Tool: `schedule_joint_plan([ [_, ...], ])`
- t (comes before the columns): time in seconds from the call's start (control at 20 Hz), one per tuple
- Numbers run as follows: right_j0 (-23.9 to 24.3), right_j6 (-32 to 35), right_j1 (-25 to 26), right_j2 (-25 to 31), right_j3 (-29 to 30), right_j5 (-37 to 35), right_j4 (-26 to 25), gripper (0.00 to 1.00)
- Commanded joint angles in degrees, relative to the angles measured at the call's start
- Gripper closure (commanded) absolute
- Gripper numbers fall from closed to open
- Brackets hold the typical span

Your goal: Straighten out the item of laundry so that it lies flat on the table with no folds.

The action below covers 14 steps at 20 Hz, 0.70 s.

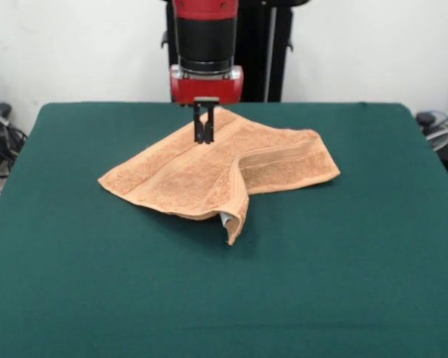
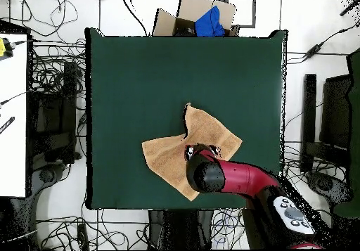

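Note:
The peach-orange towel (image 1: 209,175) lies crumpled on the far middle of the green table (image 1: 343,283). One part is folded over along a ridge down its middle, and a corner with the white tag (image 1: 225,219) points toward the front. My gripper (image 1: 204,136) comes straight down over the towel's far part, its fingertips close together and above the cloth. In the overhead view the towel (image 2: 211,130) lies near the table's (image 2: 140,72) bottom edge. The red arm (image 2: 235,179) covers its lower right part and hides the gripper.
A cardboard box with a blue thing (image 2: 204,17) stands beyond the table's top edge in the overhead view. Cables and dark equipment (image 2: 53,114) lie on the floor at both sides. A white surface (image 2: 13,107) is at the far left.

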<state>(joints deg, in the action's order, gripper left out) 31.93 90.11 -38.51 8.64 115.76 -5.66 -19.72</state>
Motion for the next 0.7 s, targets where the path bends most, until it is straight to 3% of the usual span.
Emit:
schedule_joint_plan([
  [0.05, 0.5, 5.9, 4.2, -2.3, -1.6, 3.5, -3.8, 1.00],
  [0.7, 3.7, 4.6, 9.8, -2.5, -5.7, 5.4, -7.9, 1.00],
])
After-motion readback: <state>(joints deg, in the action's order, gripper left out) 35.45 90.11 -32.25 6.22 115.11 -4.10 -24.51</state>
